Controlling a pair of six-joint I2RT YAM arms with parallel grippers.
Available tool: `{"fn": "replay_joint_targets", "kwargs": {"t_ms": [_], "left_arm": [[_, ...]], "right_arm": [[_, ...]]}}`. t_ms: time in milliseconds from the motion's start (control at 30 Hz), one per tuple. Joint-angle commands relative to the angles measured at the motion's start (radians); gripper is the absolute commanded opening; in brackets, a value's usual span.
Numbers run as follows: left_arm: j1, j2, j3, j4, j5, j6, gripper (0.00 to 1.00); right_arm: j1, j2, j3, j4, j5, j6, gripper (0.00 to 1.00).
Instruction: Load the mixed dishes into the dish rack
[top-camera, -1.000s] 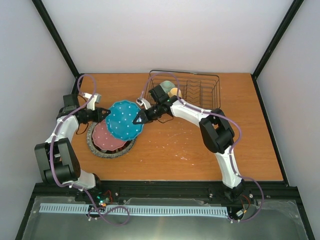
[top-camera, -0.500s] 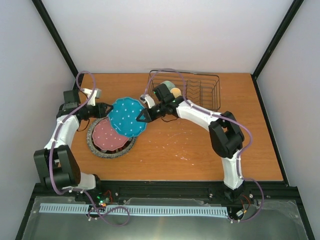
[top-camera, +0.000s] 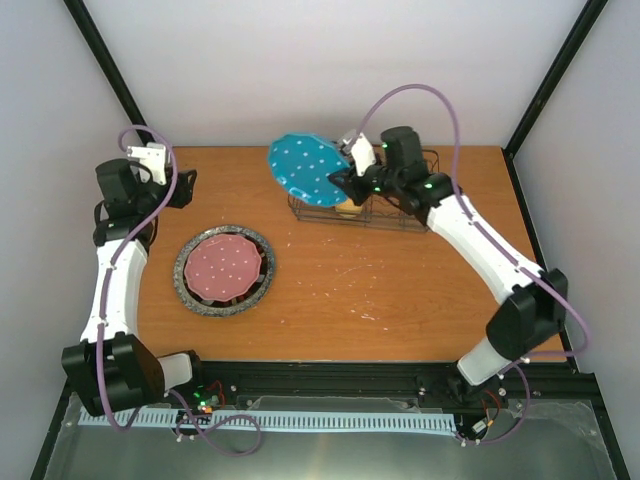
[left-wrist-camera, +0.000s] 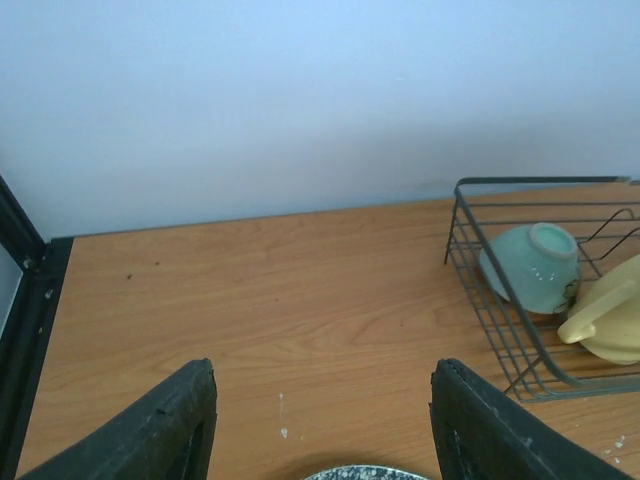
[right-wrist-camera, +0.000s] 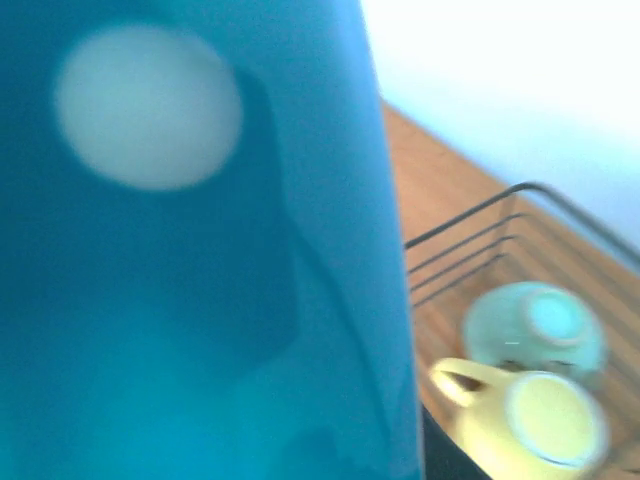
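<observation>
The right claw (top-camera: 347, 180) grips the tilted teal white-dotted plate (top-camera: 305, 168) by its rim over the left end of the dish rack (top-camera: 320, 212) at the worktop's (top-camera: 400, 300) 12 o'clock, while the left claw (left-wrist-camera: 325, 405) gapes wide and empty at 10 o'clock.

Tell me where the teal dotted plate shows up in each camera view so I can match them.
Top external: teal white-dotted plate upper centre, tilted above the left end of the dish rack.
Left wrist: not in it.
Right wrist: blurred, filling the left side.
Shared landmark: the dish rack, seen in all three views.
</observation>
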Motion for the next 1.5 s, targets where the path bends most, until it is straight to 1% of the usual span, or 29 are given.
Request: {"fn": "replay_joint_targets", "kwargs": {"t_ms": [0, 67, 167, 300, 400, 500, 567, 633, 667, 733, 800, 900, 1067, 1133, 1367, 1467], "left_arm": [[0.003, 0.042, -0.023, 0.041, -0.031, 0.016, 0.59], [0.003, 0.057, -0.040, 0.067, -0.014, 0.007, 0.58], [0.003, 0.083, -0.056, 0.097, 0.012, 0.001, 0.56], [0.003, 0.133, -0.054, 0.105, 0.035, 0.009, 0.56], [0.003, 0.161, -0.056, 0.103, 0.040, 0.027, 0.55], [0.003, 0.184, -0.061, 0.105, 0.039, 0.041, 0.54], [0.003, 0.200, -0.060, 0.105, 0.038, 0.049, 0.54], [0.004, 0.212, -0.060, 0.105, 0.039, 0.051, 0.53], [0.003, 0.219, -0.060, 0.105, 0.039, 0.052, 0.53], [0.003, 0.230, -0.060, 0.105, 0.040, 0.053, 0.53], [0.003, 0.240, -0.061, 0.105, 0.038, 0.052, 0.53], [0.003, 0.257, -0.061, 0.105, 0.038, 0.054, 0.52], [0.003, 0.287, -0.060, 0.143, 0.039, 0.061, 0.52], [0.004, 0.300, -0.061, 0.147, 0.038, 0.067, 0.51], [0.008, 0.346, -0.053, 0.152, 0.046, 0.076, 0.50], [0.009, 0.357, -0.046, 0.153, 0.048, 0.083, 0.49]], "right_arm": [[-0.069, -0.140, -0.055, 0.147, 0.132, -0.187, 0.03], [-0.103, -0.184, -0.104, 0.183, 0.183, -0.194, 0.03], [-0.144, -0.220, -0.161, 0.202, 0.195, -0.220, 0.03], [-0.169, -0.252, -0.280, 0.309, 0.329, -0.284, 0.03], [-0.189, -0.276, -0.394, 0.473, 0.423, -0.354, 0.03], [-0.202, -0.290, -0.505, 0.665, 0.437, -0.431, 0.03], [-0.222, -0.287, -0.546, 0.770, 0.432, -0.424, 0.03], [-0.251, -0.284, -0.603, 0.885, 0.379, -0.431, 0.03], [-0.260, -0.278, -0.632, 0.978, 0.335, -0.443, 0.03], [-0.280, -0.262, -0.658, 1.060, 0.273, -0.445, 0.03], [-0.322, -0.244, -0.658, 1.099, 0.221, -0.384, 0.03], [-0.353, -0.207, -0.661, 1.152, 0.156, -0.391, 0.03], [-0.423, -0.111, -0.677, 1.312, 0.045, -0.354, 0.03], [-0.436, -0.070, -0.689, 1.382, 0.025, -0.356, 0.03], [-0.470, 0.068, -0.694, 1.539, -0.059, -0.346, 0.03], [-0.499, 0.139, -0.684, 1.667, -0.121, -0.296, 0.03]]}}
